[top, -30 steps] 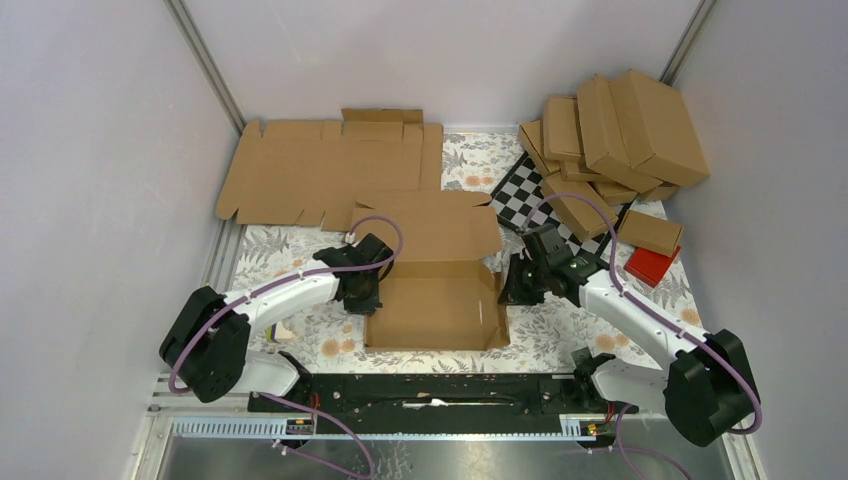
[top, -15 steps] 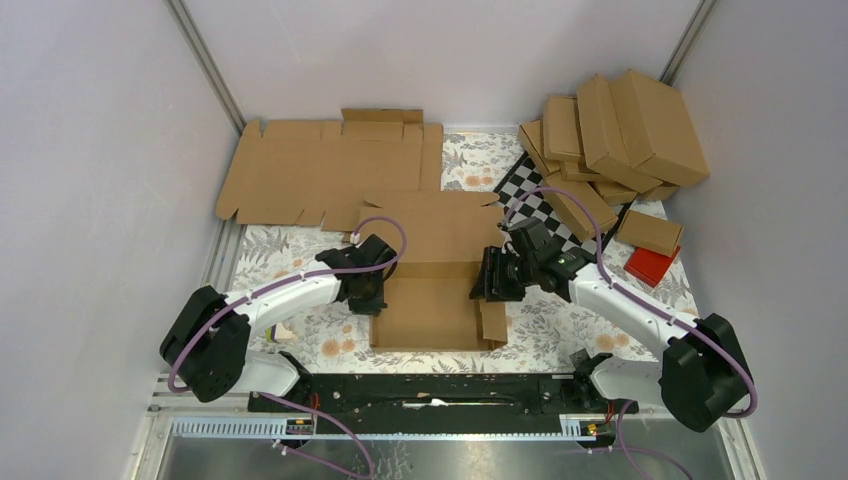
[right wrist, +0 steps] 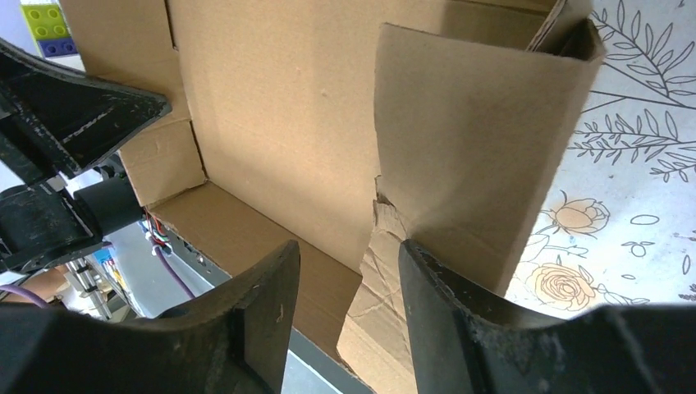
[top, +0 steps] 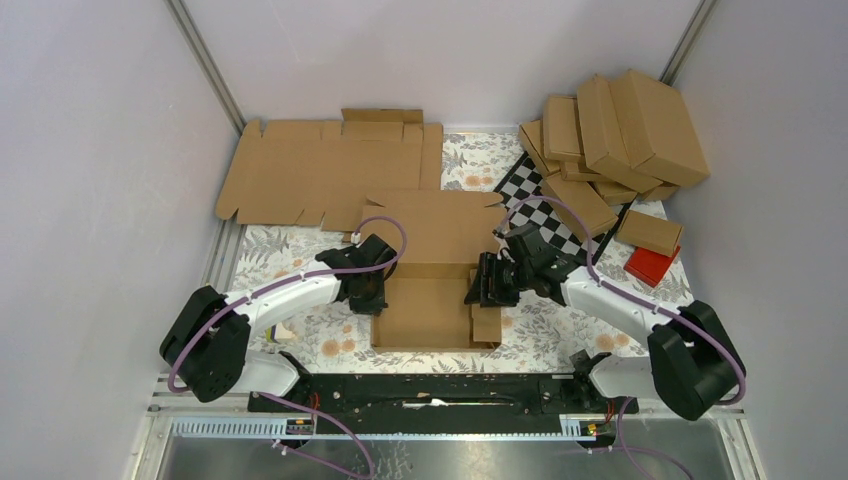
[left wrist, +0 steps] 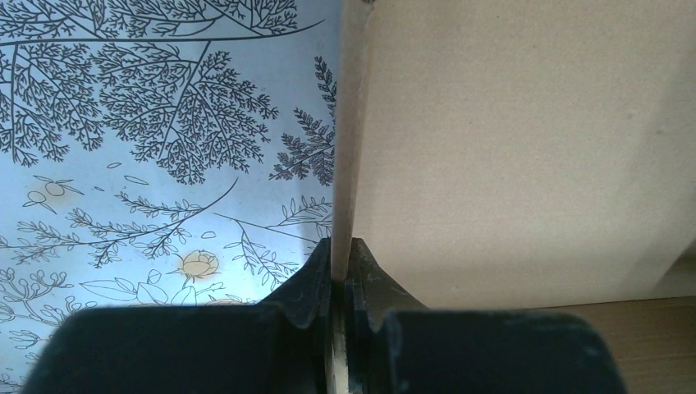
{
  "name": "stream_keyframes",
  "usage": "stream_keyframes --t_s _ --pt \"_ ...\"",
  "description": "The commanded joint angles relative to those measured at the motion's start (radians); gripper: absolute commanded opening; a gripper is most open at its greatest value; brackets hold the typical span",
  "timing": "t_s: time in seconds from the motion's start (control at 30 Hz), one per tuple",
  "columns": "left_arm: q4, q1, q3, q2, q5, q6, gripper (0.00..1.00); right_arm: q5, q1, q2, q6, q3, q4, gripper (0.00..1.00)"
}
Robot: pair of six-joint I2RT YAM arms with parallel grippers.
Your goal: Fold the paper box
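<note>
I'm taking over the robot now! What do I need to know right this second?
Left gripper: shut on the left wall of the paper box, holding it raised.
Right gripper: open, astride the right flap, which tips inward.
The back lid panel is open.
Done: side walls up.
Left: probably tuck the right flap, then close the lid.

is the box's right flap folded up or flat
Folded up: on the paper box, the right flap stands raised, doubled over.

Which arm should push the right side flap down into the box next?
Probably right. The right pincer, open, sits at the half-folded right flap of the paper box; the left pincer is clamped on the left wall.
</note>
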Motion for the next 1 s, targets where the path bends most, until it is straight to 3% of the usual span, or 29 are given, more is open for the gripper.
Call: stream_keyframes --t_s 0.0,0.33,0.7,0.97 --pt "0.057 -0.006 0.022 -0.022 0.015 -0.016 0.00 0.051 0.010 0.061 -0.012 -0.013 -0.035 0.55" --pt "0.057 -0.006 0.033 -0.016 0.006 -0.025 0.00 0.332 0.163 0.123 -0.039 0.173 -0.286 0.54" --pt "0.057 -0.006 0.029 -0.014 -0.008 -0.026 0.00 0.444 0.260 0.229 -0.024 0.229 -0.343 0.42" --pt "0.056 -0.005 0.020 -0.016 -0.018 -0.033 0.00 0.658 0.314 0.307 -0.059 0.324 -0.497 0.39"
